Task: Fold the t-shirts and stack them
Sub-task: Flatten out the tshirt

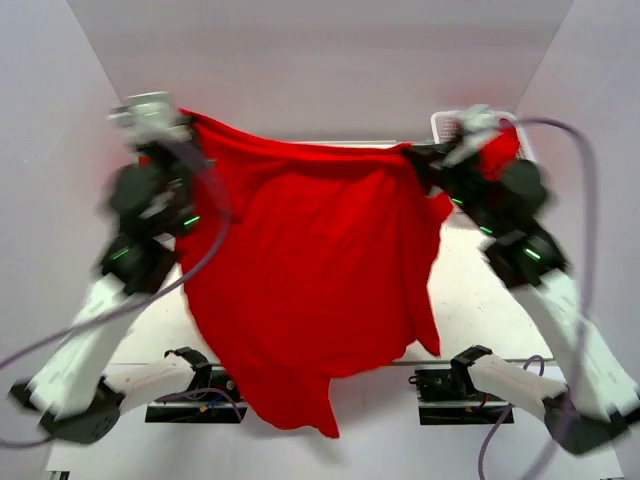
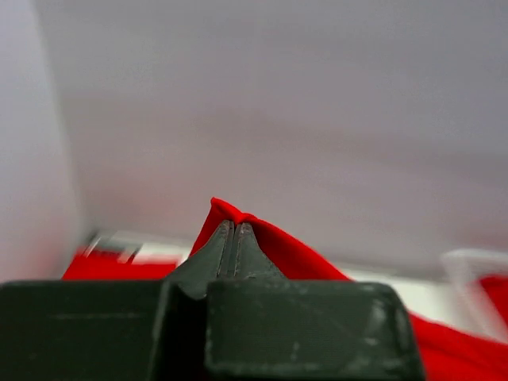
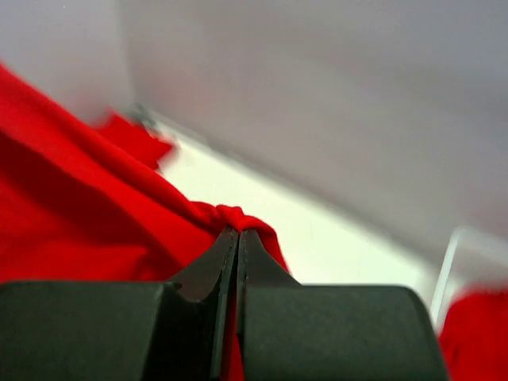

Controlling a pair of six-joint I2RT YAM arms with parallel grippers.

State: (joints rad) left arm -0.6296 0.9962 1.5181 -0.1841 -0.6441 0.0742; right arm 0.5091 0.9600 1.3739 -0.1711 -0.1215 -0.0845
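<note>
My left pincer is pressed together on a peak of red cloth, and my right pincer is clamped the same way on a bunched corner, so the t-shirt hangs spread between the two, its top edge taut from one set of tips to the other and its body draping below them toward my bases. It is soft, light and limp; I judge it will sag, swing and crease wherever I give slack, and thin fabric like this could slide out of a shallow pinch. The hold belongs at the outer corners of one edge, well apart, where I have it. Beneath the hanging cloth lies the pale, smooth table, which should let the fabric drag flat. Just beyond my right pincer stands a white mesh basket with more red cloth in it. Plain white walls close in on three sides.
</note>
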